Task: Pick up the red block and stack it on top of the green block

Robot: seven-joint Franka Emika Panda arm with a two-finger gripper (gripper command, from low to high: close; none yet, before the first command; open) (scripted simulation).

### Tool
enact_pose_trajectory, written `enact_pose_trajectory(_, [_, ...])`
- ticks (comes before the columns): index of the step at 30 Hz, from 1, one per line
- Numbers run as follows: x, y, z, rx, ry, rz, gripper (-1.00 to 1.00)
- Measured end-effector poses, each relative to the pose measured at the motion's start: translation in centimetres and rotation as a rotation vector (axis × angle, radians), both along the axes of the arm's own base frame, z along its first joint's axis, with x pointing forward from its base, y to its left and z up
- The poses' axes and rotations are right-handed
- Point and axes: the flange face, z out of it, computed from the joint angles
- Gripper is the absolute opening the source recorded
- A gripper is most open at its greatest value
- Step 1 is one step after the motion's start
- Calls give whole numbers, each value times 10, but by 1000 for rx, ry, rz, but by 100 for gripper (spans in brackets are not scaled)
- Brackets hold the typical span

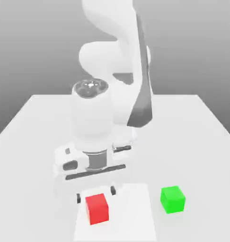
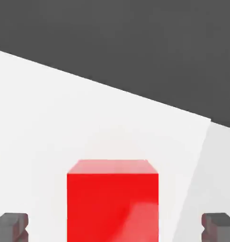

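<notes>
Evidently the gripper (image 1: 95, 194) is held directly over the red block (image 1: 97, 208), pointing down at the white table (image 1: 202, 127), so that a descent would bring one finger to each side of the cube. The jaws are spread wide and nothing is gripped: in the hand view the two dark fingertips (image 2: 12, 226) are seen well out to either side of the red block (image 2: 112, 201), with clear gaps between pads and faces (an alignment that looks centred, judged from the equal margins). The red block is resting flat on the table, near the front edge in the exterior view. The green block (image 1: 172, 199) is set apart from it, toward the exterior view's right, also flat on the table and untouched; its top face is left free to receive the red one. No container is present, and nothing is stacked yet. Grasping is judged to be the step in hand.
</notes>
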Motion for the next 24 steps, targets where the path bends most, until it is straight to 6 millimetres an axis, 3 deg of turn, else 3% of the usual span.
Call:
enact_pose_trajectory(1, [-1,0,-8,0,0,0,-100])
enact_pose_trajectory(8, [-1,0,-9,1,1,0,-100])
enact_pose_trajectory(14, [-1,4,49,2,1,-4,-100])
enact_pose_trajectory(24, [-15,126,74,21,4,-133,-100])
